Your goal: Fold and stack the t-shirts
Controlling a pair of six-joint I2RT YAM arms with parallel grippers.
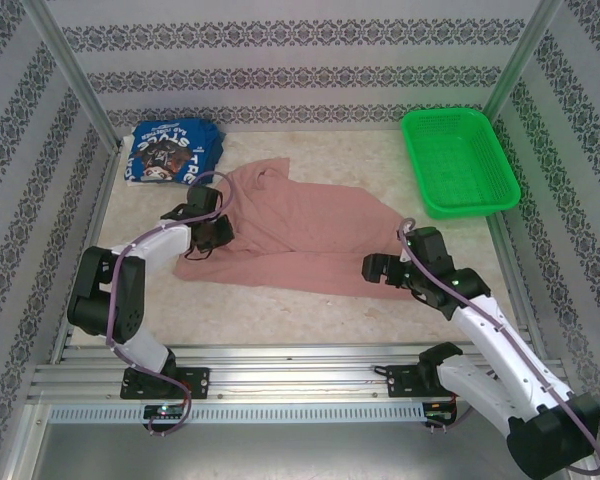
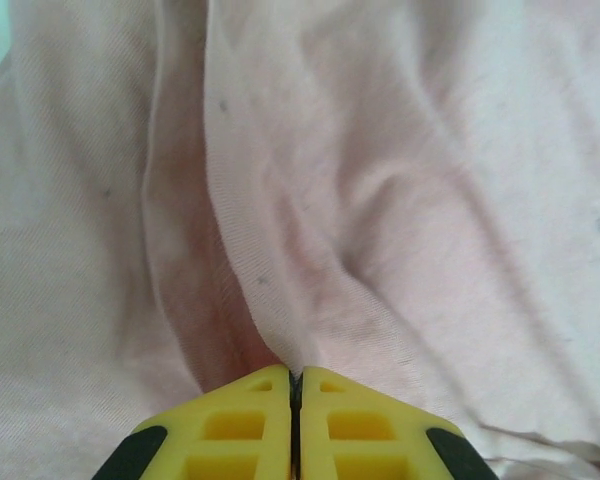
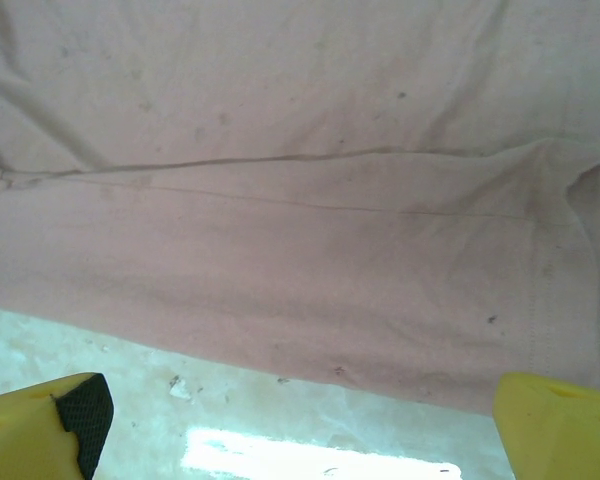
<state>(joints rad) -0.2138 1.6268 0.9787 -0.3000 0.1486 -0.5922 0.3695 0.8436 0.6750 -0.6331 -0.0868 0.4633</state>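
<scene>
The pink t-shirt (image 1: 300,235) lies spread and rumpled across the middle of the table. My left gripper (image 1: 215,232) is at its left edge. In the left wrist view the yellow fingers (image 2: 240,430) are pressed together, and this gripper (image 2: 295,380) is shut on a raised fold of the pink cloth (image 2: 380,200). My right gripper (image 1: 380,270) is at the shirt's near right edge. It stands open (image 3: 295,405) over the pink cloth, near its hem (image 3: 280,290). The blue t-shirt (image 1: 170,152) lies folded at the back left, white lettering up.
A green mesh basket (image 1: 460,160) stands at the back right corner. Patterned walls and metal posts enclose the table on three sides. Bare tabletop (image 1: 280,310) runs between the pink shirt and the arm bases.
</scene>
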